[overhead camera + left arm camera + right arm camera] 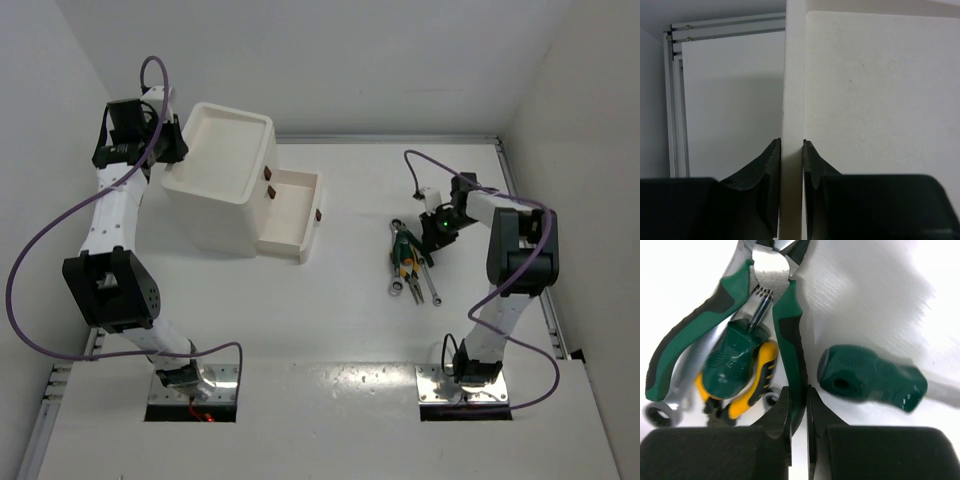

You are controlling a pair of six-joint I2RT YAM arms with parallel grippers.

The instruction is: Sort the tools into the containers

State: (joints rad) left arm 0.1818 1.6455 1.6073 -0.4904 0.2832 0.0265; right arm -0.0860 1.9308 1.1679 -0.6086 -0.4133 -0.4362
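Observation:
The white cabinet [212, 218] stands at the back left, with its recessed top tray [236, 116] and one drawer [284, 246] pulled out to the right. My left gripper [172, 150] is shut on the tray's left rim [794, 75], one finger on each side [792, 145]. The tools lie in a pile [408, 262] at centre right. My right gripper [428, 240] is shut [799, 390] on one handle of the green-handled pliers [785, 315]. Under them lie a dark green screwdriver [732, 357], yellow-handled pliers [757, 375] and a silver wrench [660, 412]. Another dark green handle [867, 377] lies to the right, blurred.
Small dark red-brown handles show on the cabinet's front [270, 175] and on the open drawer [319, 214]. Metal rails [520, 200] run along the table's right and back edges. White walls close in the left, back and right sides.

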